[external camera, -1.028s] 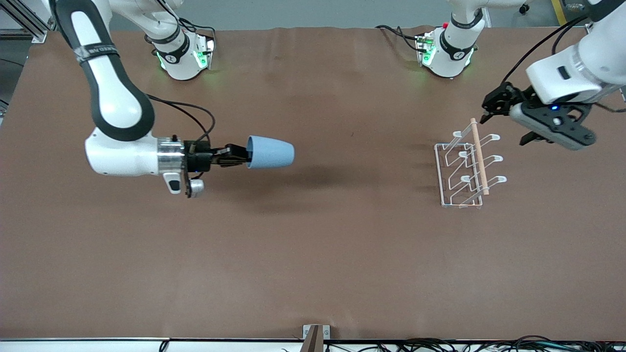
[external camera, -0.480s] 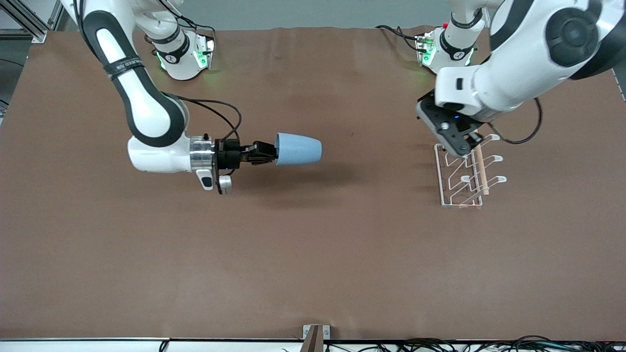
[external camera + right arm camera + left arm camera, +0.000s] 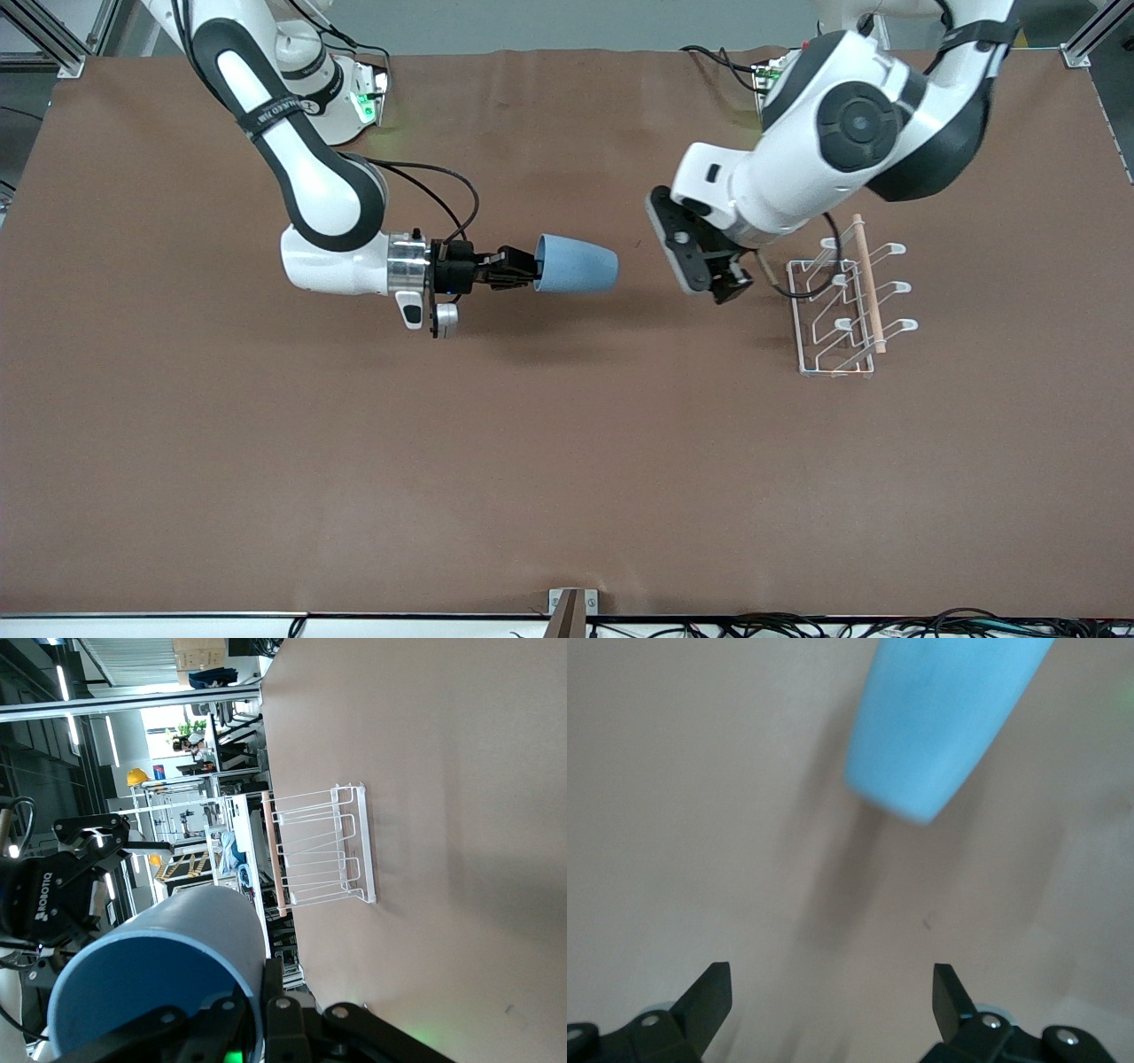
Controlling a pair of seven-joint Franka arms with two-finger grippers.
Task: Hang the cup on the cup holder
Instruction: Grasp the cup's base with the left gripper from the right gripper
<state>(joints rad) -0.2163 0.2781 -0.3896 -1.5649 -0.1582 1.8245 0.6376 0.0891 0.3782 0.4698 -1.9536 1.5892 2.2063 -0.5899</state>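
Observation:
The light-blue cup [image 3: 576,264] hangs on its side above the middle of the table, its mouth toward my right gripper [image 3: 529,266]. That gripper is shut on the cup's rim [image 3: 259,985], one finger inside and one outside. The white wire cup holder [image 3: 842,306] with its wooden rod [image 3: 868,283] stands toward the left arm's end of the table, and shows in the right wrist view [image 3: 319,846]. My left gripper [image 3: 722,283] hovers open over the table between cup and holder. In its wrist view the gripper [image 3: 830,992] holds nothing and the cup's base [image 3: 948,718] faces it.
Brown table covering [image 3: 567,461] spreads bare on all sides of the cup and the holder. Both arm bases [image 3: 328,97] [image 3: 811,93] stand along the edge farthest from the front camera. Cables [image 3: 797,625] run along the nearest edge.
The right arm has carried the cup toward the holder. The left arm has swung from the table's end across the holder to the gap between cup and holder, its gripper open throughout.

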